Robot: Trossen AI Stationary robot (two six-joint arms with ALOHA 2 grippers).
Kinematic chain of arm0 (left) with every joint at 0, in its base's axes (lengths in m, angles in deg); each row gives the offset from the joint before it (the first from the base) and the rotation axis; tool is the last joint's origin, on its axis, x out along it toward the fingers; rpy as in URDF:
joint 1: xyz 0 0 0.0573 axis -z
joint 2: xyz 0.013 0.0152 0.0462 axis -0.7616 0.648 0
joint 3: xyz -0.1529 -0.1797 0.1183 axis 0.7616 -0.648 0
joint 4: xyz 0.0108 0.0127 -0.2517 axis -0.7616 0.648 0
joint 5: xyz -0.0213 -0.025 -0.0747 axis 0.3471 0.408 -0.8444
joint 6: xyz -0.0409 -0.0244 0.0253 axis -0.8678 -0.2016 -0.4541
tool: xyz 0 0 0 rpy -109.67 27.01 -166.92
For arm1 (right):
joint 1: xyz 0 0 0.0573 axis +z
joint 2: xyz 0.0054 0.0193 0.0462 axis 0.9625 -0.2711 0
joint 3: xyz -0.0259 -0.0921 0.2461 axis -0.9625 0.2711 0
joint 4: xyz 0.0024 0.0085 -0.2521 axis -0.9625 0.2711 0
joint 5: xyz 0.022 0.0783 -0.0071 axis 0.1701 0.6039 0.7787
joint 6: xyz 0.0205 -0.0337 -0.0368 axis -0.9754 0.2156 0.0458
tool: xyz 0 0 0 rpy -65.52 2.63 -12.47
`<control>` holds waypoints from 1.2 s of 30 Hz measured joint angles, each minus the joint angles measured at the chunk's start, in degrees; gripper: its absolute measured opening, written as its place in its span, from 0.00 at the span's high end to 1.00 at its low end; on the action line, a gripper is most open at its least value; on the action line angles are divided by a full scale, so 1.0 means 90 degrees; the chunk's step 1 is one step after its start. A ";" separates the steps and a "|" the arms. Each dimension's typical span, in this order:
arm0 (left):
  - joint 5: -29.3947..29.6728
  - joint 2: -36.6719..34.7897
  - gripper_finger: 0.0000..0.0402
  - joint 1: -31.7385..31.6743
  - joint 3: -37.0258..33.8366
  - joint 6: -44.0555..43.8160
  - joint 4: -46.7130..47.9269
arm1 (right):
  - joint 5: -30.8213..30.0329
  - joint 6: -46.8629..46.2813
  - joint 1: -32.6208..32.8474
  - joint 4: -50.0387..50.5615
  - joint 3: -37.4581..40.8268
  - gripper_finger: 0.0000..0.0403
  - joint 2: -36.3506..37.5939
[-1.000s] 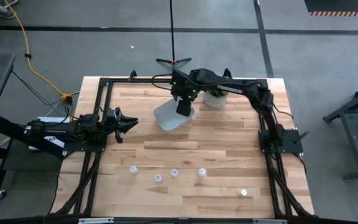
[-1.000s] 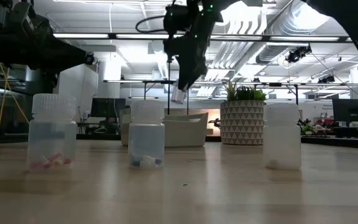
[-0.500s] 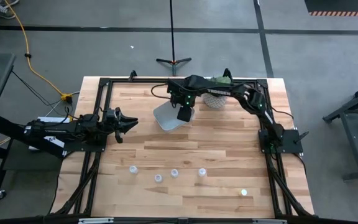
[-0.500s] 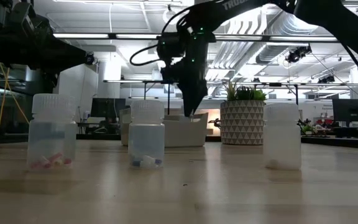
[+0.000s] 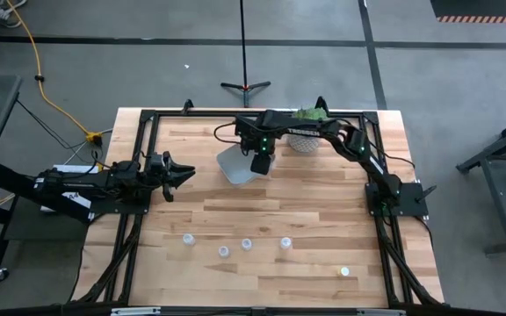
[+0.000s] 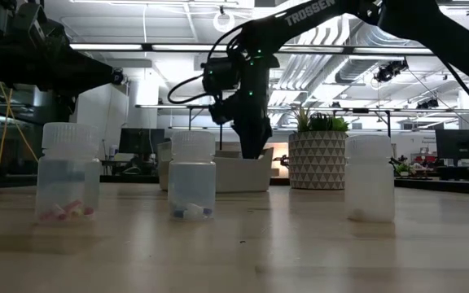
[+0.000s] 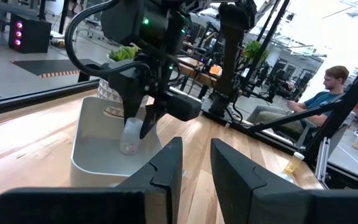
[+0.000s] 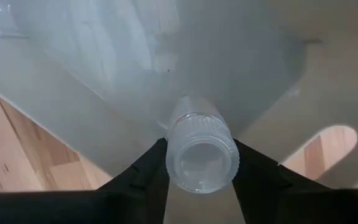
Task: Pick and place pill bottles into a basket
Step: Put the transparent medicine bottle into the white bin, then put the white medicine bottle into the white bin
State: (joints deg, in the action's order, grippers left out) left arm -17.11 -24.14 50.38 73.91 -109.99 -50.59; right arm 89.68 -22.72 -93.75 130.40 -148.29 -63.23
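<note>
Partly hidden inside basket (image 7: 86,149): right tool (image 7: 143,119) clamped on pill bottle (image 7: 131,135).

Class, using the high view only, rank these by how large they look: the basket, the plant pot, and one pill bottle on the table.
1. Basket, largest, partly under the right hand.
2. Plant pot, partly hidden by the arm, so unsure.
3. Pill bottle, clearly smallest.

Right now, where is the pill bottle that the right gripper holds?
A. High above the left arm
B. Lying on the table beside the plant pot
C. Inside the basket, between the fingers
C: the right gripper clamps the pill bottle down inside the basket.
</note>
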 joint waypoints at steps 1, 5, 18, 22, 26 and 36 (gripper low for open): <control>0.0001 0.0001 0.70 -0.0001 0.0000 0.0000 0.0000 | -0.0005 -0.0011 0.0000 0.0002 0.0000 0.62 -0.0002; 0.0000 0.0000 0.70 0.0000 0.0000 0.0000 0.0002 | -0.0107 -0.0010 0.0002 -0.0014 -0.0002 0.56 -0.0002; 0.0001 0.0001 0.70 0.0000 0.0000 0.0000 0.0002 | -0.0153 0.0063 -0.0015 0.0606 -0.0425 0.41 0.0003; 0.0000 0.0000 0.70 0.0001 0.0000 0.0000 0.0002 | -0.0490 0.0080 -0.0015 0.0953 -0.1083 0.40 0.0010; 0.0000 0.0002 0.70 0.0000 0.0000 0.0000 0.0001 | -0.0390 -0.0142 0.0001 0.1132 -0.2004 0.41 0.0015; -0.0015 0.0005 0.70 -0.0002 0.0000 0.0000 -0.0001 | 0.0176 -0.0023 0.0783 0.0084 -0.1416 0.41 0.1450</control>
State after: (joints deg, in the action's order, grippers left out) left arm -17.25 -24.10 50.36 73.91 -109.99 -50.59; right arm 91.27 -22.93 -86.70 131.15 -161.03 -50.18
